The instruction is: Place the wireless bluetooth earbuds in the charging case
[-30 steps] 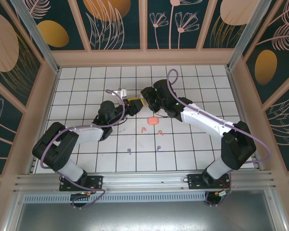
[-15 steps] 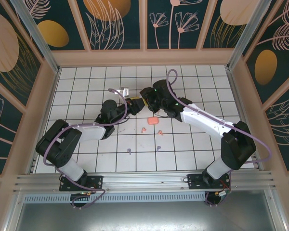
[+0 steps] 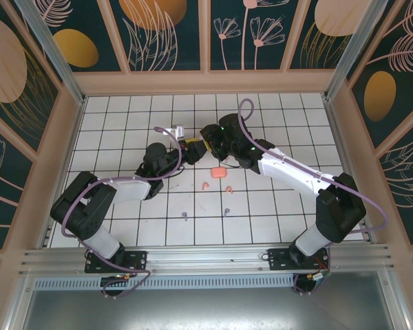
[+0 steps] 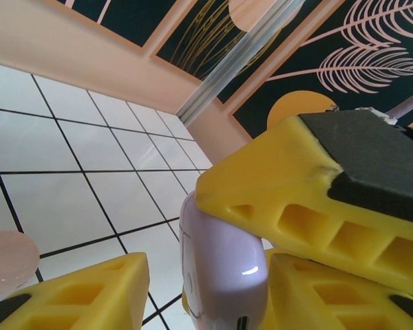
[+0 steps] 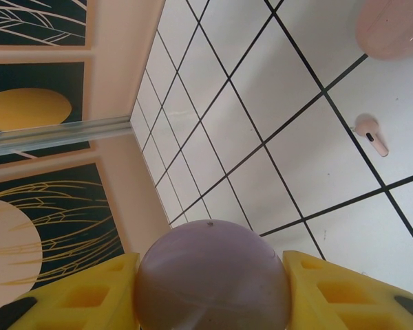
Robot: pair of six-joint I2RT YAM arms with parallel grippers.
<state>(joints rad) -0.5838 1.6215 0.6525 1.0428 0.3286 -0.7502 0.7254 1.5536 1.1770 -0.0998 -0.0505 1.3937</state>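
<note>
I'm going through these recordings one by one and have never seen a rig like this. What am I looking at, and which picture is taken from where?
These are two robot arms bolted at the near edge of a white tiled table. The wide picture looks down from above and behind them. The two close-ups come from a camera on each wrist, so the yellow blocks there are the jaws.

The right gripper has its jaws shut on a rounded lilac case. The left gripper has its jaws open around the same case, with a gap beside one of them.

On the table lie a coral case, coral earbuds and lilac earbuds. The right wrist view also shows a pale pink case and a pale pink earbud.
</note>
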